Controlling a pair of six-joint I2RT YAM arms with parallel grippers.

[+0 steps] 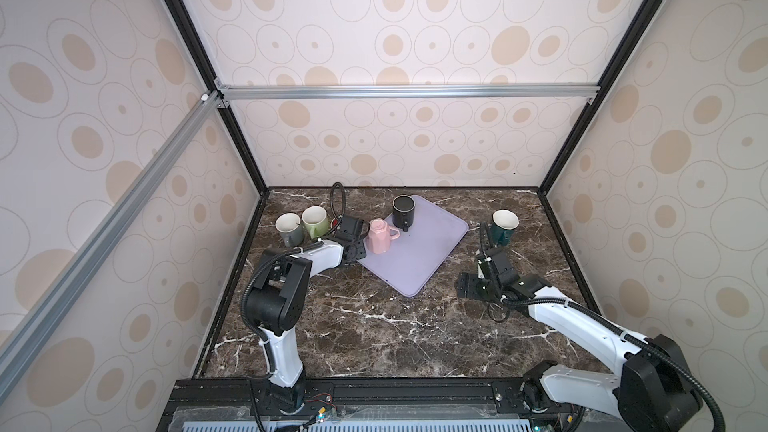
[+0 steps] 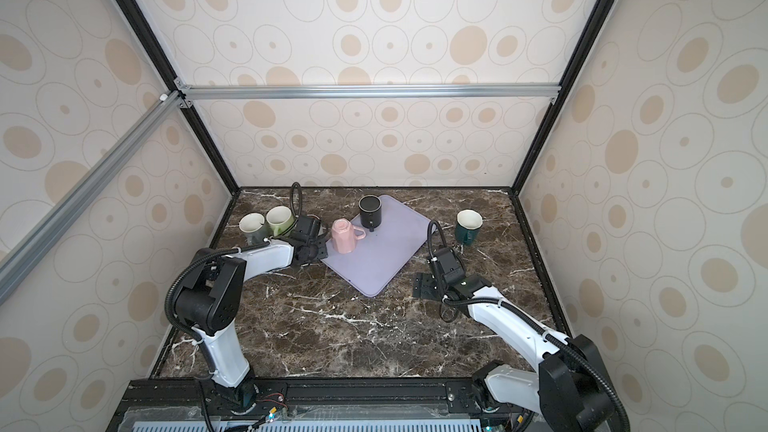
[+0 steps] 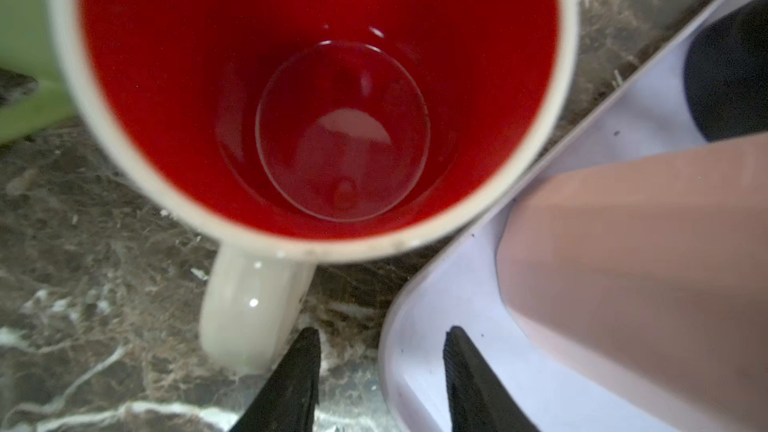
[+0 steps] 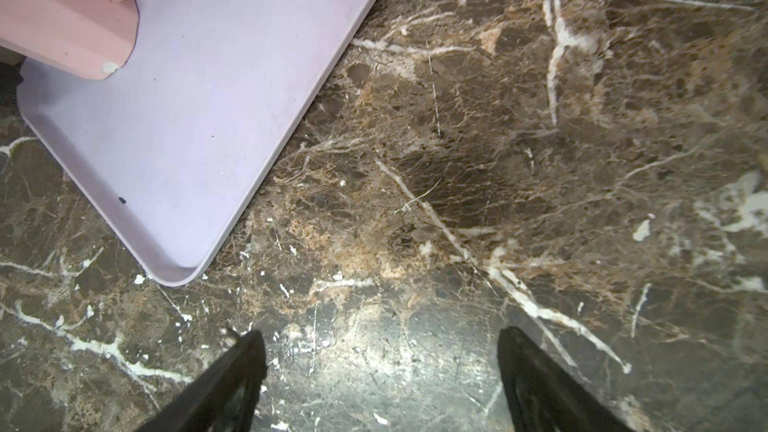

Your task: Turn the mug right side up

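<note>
The left arm is being held bent low over the far left of the table, its wrist turned down beside the tray (image 1: 419,268). The left gripper (image 3: 382,338) is being kept parted with nothing between its fingers, one finger lying just beside the handle of the white mug with the red inside (image 3: 328,118). That mug is standing mouth up on the marble, between the green mug (image 1: 314,221) and the tray. The right arm is being stretched forward low on the right, and the right gripper (image 4: 381,336) is being held wide open over bare stone, gripping nothing. The pink mug (image 1: 379,236) is sitting upside down on the tray's left part.

The table (image 1: 374,326) is being seen as dark brown marble with white veins, enclosed by walls (image 1: 415,35) papered in beige ovals and framed by metal rails (image 1: 407,91).

Six mugs are being counted: the white one, the pink one, the green one, a grey mug (image 1: 289,229) touching the green, a black mug (image 1: 403,209) upright on the tray's far corner, and a dark teal mug (image 1: 503,226) alone on the right. One tray and two arms are being counted.
</note>
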